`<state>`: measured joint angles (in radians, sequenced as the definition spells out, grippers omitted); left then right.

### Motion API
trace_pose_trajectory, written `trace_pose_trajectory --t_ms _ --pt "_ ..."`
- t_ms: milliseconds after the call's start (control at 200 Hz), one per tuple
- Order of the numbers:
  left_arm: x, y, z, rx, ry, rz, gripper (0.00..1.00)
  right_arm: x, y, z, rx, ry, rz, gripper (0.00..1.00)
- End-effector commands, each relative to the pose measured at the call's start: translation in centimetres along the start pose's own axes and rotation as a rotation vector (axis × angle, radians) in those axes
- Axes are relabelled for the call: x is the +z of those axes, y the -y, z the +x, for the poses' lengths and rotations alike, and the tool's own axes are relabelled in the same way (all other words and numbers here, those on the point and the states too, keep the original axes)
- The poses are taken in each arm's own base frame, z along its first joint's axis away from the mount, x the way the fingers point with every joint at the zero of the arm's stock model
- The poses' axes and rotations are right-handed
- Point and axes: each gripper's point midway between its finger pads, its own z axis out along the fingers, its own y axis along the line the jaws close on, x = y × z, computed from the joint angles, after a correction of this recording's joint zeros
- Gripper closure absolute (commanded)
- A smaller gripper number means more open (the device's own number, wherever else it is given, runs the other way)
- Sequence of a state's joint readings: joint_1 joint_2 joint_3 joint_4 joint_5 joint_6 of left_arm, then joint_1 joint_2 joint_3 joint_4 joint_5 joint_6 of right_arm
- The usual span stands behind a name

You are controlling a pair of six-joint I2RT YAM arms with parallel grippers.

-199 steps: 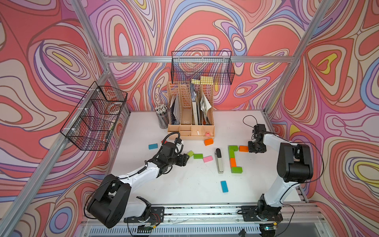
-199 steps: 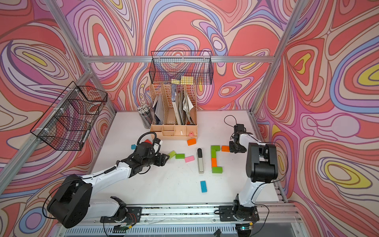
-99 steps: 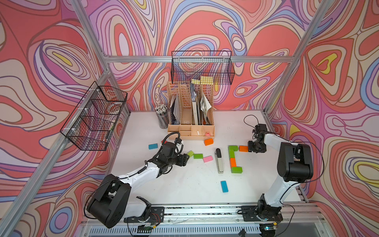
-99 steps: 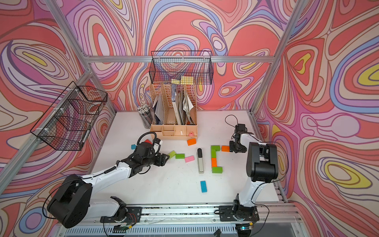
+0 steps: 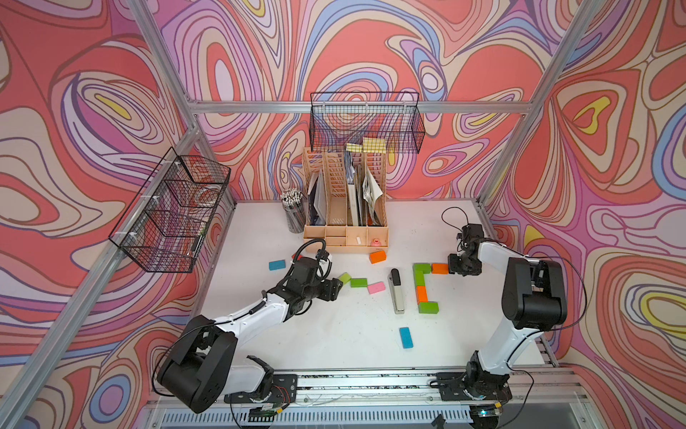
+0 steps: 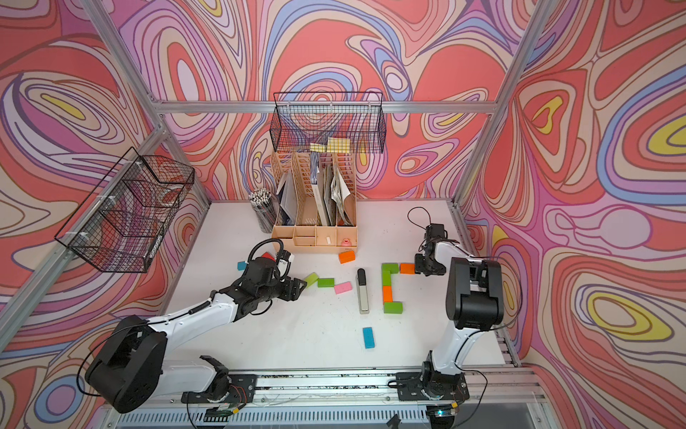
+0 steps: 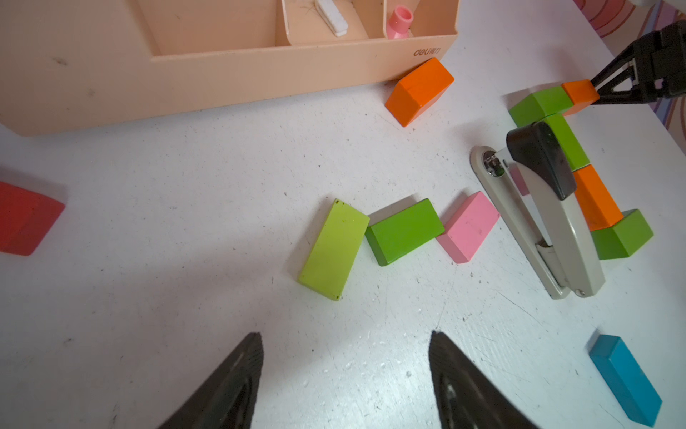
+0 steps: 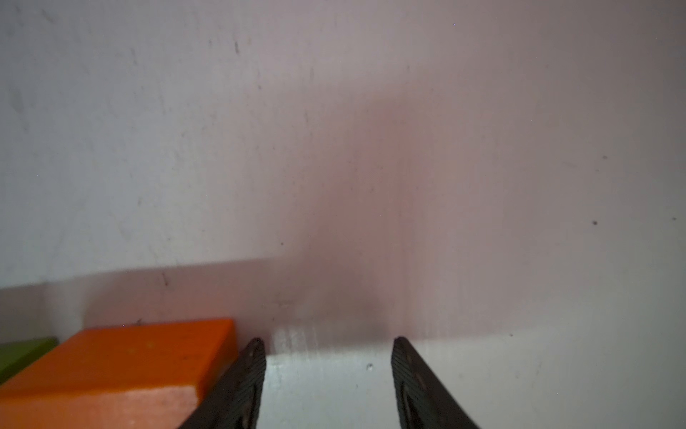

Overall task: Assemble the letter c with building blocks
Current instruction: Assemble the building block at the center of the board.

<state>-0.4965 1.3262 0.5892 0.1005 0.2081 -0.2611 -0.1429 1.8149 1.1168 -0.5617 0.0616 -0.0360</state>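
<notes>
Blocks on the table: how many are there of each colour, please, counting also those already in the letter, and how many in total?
Green blocks: 4
Orange blocks: 3
Blue blocks: 2
Lime block: 1
Pink block: 1
Red block: 1
Total: 12
</notes>
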Motion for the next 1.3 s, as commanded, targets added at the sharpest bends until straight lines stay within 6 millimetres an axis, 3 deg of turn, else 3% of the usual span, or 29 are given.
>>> trace_pose_trajectory --t_ms 0,1297 --pt "0.0 -0.4 0.1 0.016 0.000 -0.015 0.27 -0.9 0.3 -1.4 0.023 0.052 -0.001 0.41" --pt "0.2 -0.7 0.4 0.021 -0.011 -0.031 0.27 -0.9 0.3 -3.0 0.090 0.103 -0.035 0.38"
